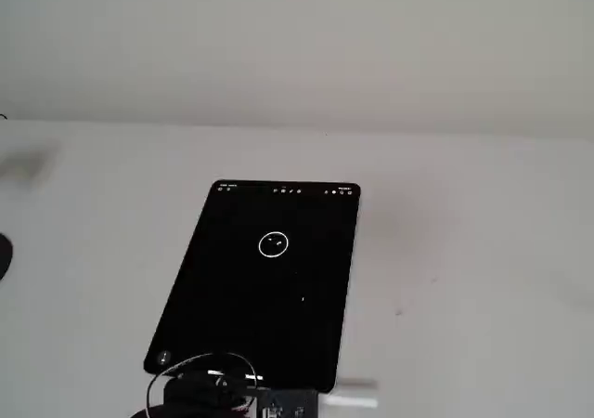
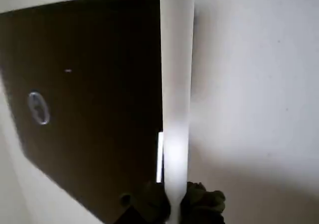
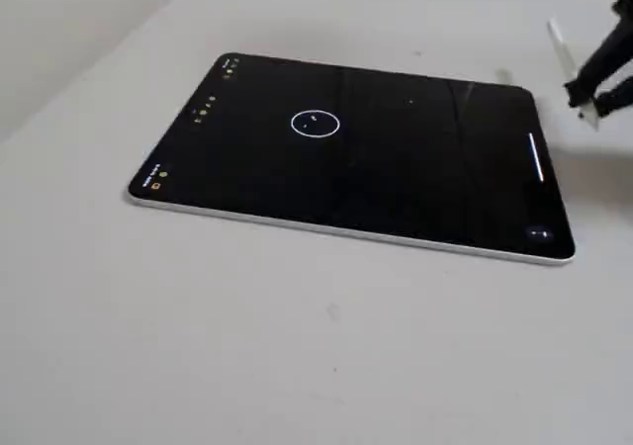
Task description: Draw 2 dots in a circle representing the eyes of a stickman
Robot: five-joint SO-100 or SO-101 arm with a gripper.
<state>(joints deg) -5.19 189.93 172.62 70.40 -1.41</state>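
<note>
A black tablet [image 1: 232, 325] lies flat on the white table. The circle [image 1: 273, 244] is a thin white ring on its screen, and the dots [image 1: 278, 241] are two tiny light marks inside it. The ring also shows in the other fixed view [image 3: 316, 123] and, blurred, in the wrist view [image 2: 38, 108]. No body of the stickman is drawn. My gripper [image 2: 172, 204] is shut on a white stylus [image 2: 177, 84]. In a fixed view the gripper [image 3: 591, 99] holds the stylus [image 3: 562, 49] raised, off the tablet's right end, away from the ring.
A small stray white speck [image 1: 303, 298] sits on the screen away from the ring. Toolbar icons [image 1: 288, 190] line the tablet's far edge. A pale wall rises behind the table [image 1: 483, 251]. The arm's base and cables [image 1: 209, 385] fill the bottom edge.
</note>
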